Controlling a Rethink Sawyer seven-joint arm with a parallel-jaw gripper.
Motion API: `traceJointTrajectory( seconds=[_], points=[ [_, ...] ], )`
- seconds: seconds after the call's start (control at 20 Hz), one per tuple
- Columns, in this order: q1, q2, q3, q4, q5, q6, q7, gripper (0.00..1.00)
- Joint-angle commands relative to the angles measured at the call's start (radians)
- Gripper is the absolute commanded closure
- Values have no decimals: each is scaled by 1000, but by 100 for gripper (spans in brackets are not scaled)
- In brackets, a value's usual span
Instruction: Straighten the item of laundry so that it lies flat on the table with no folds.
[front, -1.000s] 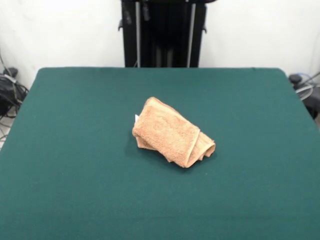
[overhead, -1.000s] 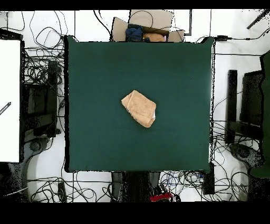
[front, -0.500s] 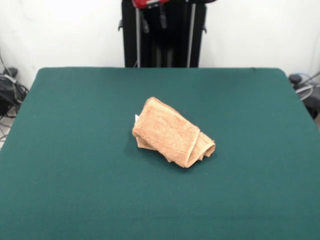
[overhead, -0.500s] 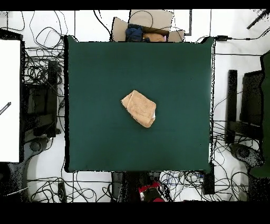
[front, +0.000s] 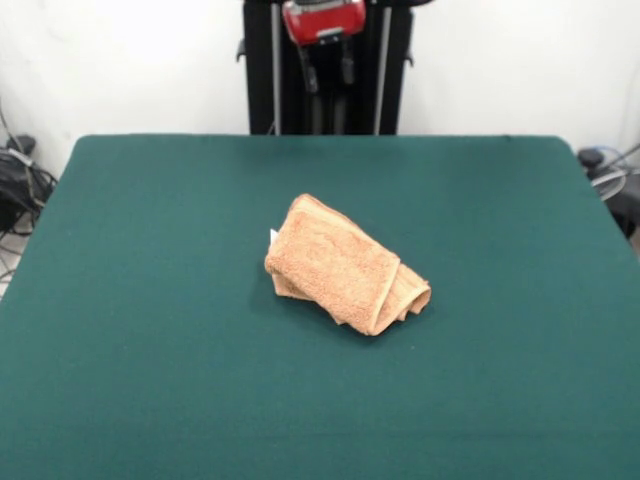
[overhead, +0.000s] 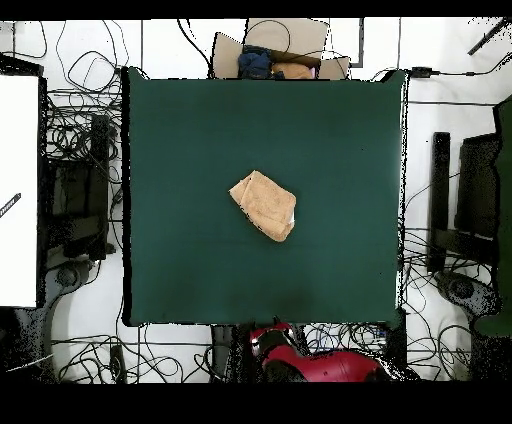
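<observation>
The towel (front: 345, 265) lies near the middle of the table (front: 150, 300), folded over itself into a thick, slanted bundle. In the front view its rolled end points toward the lower right, layered edges show there, and a bit of white tag (front: 272, 236) peeks out at its upper left side. From overhead the towel (overhead: 264, 205) reads as a compact slanted oblong, with a pale sliver along its right edge.

The arm is well apart from the towel. In the front view its red head with the gripper (front: 329, 72) hangs at the top of the picture, beyond the table's far edge and in front of the black pedestal (front: 325, 100). Two dark fingers (front: 310, 75) point downward with a gap between them, so the pincer stands apart and holds nothing. Overhead, the red arm (overhead: 300, 355) curves just outside the table's (overhead: 180, 130) bottom edge; the fingers cannot be made out there.

The green felt around the towel is bare, and nothing lies between gripper and towel.

The overhead view shows the surroundings: tangled cables (overhead: 80, 130) on the floor on both sides, a white panel (overhead: 18, 190) at the left, dark stands (overhead: 440, 200) at the right, and a cardboard box (overhead: 280, 50) with cloth in it past the table's top edge.
</observation>
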Motion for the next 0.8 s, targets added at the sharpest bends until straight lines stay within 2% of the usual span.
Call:
traceJointTrajectory(
  seconds=[0.05, 0.3, 0.8],
  points=[
    [83, 72, 75, -213, 131, 119, 137, 0],
    [138, 96, 70, -265, 184, 136, 134, 0],
    [191, 129, 113, -396, 304, 300, 92, 0]
  ],
)
